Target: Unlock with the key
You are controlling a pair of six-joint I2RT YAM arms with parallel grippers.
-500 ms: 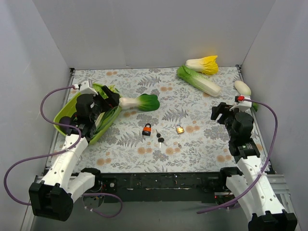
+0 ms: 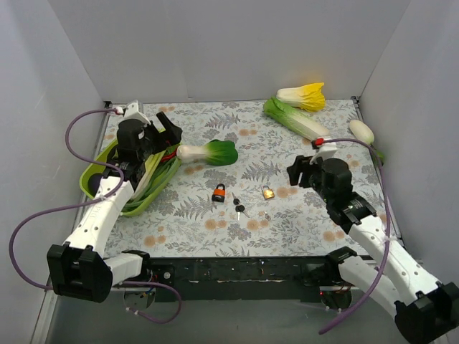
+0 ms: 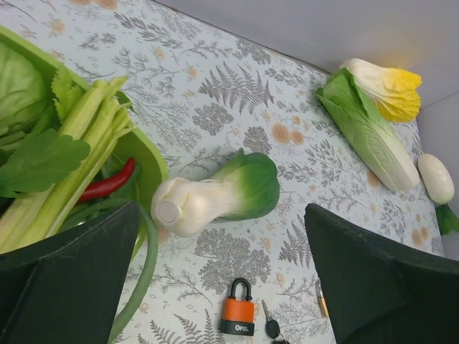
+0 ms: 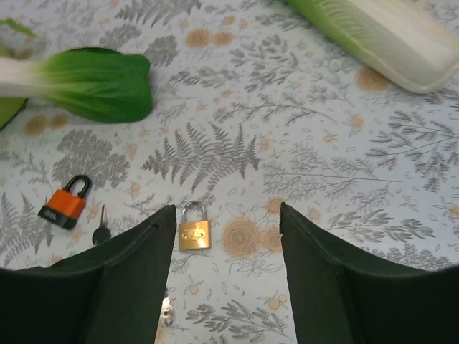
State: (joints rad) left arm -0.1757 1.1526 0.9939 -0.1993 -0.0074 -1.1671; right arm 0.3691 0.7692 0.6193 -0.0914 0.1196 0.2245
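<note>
An orange padlock (image 2: 219,192) lies mid-table with black-headed keys (image 2: 238,206) just right of it. A small brass padlock (image 2: 267,192) lies further right, with a small silver key (image 2: 267,215) in front of it. My right gripper (image 2: 300,173) is open and empty, just right of the brass padlock (image 4: 193,233); the orange padlock (image 4: 66,203) shows at the left of its wrist view. My left gripper (image 2: 167,129) is open and empty, above the green basket's right end; its wrist view shows the orange padlock (image 3: 238,315) far below.
A green basket (image 2: 95,170) of vegetables sits at the left. A bok choy (image 2: 210,152) lies beside it. A napa cabbage (image 2: 295,120), a yellow-tipped cabbage (image 2: 303,95) and a white vegetable (image 2: 361,130) lie at the back right. Grey walls enclose the table.
My right arm has moved left and forward toward the brass padlock. My left gripper has risen and shifted slightly back over the basket.
</note>
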